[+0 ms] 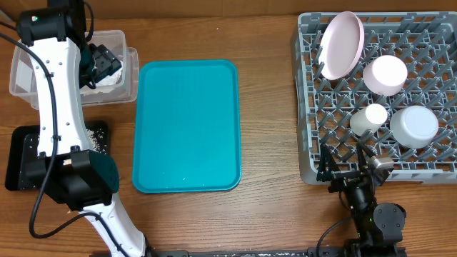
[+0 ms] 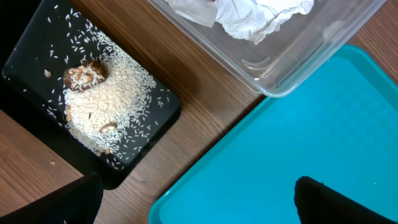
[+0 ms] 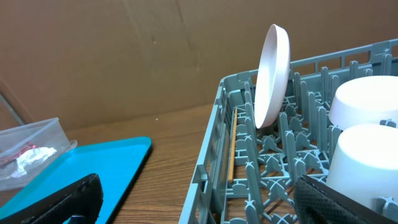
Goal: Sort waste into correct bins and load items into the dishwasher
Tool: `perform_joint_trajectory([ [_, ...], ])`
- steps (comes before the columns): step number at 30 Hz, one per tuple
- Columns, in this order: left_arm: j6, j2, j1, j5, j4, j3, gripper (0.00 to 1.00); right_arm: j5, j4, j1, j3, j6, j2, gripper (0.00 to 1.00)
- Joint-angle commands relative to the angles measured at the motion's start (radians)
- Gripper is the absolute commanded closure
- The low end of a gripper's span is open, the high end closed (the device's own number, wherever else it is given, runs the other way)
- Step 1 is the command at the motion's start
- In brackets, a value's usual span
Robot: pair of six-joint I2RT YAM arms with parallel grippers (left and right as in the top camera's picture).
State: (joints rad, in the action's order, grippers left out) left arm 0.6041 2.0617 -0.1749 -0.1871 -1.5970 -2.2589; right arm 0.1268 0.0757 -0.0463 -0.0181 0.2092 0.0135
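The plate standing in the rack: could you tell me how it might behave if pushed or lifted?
The plate stands on edge, slightly tilted, in the rack, so a sideways push would probably tip it. It looks rigid and smooth, so it is likely stiff but slippery to grip.

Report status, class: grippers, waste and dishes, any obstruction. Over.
Left gripper open, empty; right gripper open, empty. Napkins in tub, rice on black tray. Plate, cup, bowls in rack. Nothing in the way.
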Motion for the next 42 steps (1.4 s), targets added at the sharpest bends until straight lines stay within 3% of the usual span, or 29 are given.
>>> perform_joint_trajectory([
  [1,0.009,-0.009,-0.001,0.001,0.001,-0.001,0.00,0.005,-0.003,0.003,0.010,-0.005,-0.011,0.00],
  [6,0.009,-0.009,-0.001,0.001,0.001,-0.001,0.00,-0.116,0.006,0.004,0.010,-0.005,-0.011,0.00],
  [19,0.009,-0.009,-0.001,0.001,0.001,-0.001,0.00,-0.126,0.009,0.004,0.010,-0.008,-0.011,0.00],
  [27,0.009,-0.009,-0.001,0.001,0.001,-0.001,0.00,-0.127,0.009,0.004,0.010,-0.140,-0.011,0.00],
  [42,0.009,-0.009,-0.001,0.001,0.001,-0.001,0.00,-0.126,0.009,0.001,0.010,-0.138,-0.011,0.00],
])
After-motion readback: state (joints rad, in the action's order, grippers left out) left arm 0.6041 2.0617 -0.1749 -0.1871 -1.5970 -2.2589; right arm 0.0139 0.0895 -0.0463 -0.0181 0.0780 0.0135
